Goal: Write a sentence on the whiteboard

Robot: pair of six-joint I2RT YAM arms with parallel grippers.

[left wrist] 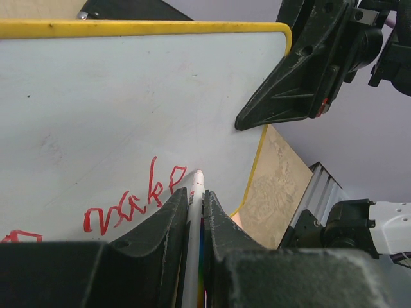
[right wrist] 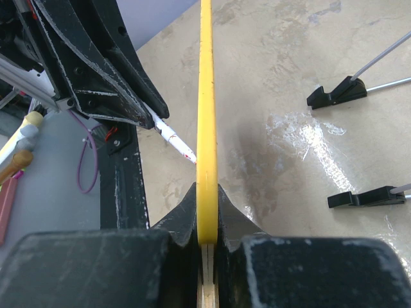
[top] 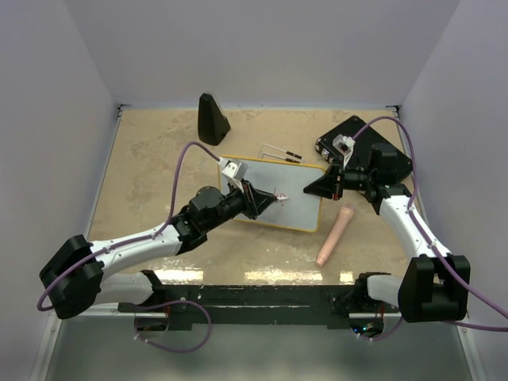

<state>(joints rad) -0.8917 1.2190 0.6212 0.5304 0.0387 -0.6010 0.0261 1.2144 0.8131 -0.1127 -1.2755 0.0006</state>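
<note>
The whiteboard [top: 300, 205] [left wrist: 128, 96] is a white board with a yellow rim [right wrist: 206, 96], held up above the table. My right gripper [top: 319, 188] [right wrist: 206, 192] [left wrist: 282, 96] is shut on its right edge, jaws on both faces of the rim. My left gripper [top: 266, 198] [left wrist: 192, 196] [right wrist: 96, 58] is shut on a white marker [left wrist: 194, 212] [right wrist: 173, 138]. The marker tip touches the board just right of the last red letter. The sentence [left wrist: 128, 205] shows as red handwriting at the lower left of the left wrist view; its left part is cut off by the fingers.
A black wedge [top: 212, 119] stands at the back. A black device [top: 381, 155] sits behind the right gripper. Two black feet on metal rods [top: 282, 153] [right wrist: 337, 96] lie behind the board. A pinkish handle [top: 335, 234] lies at the board's right.
</note>
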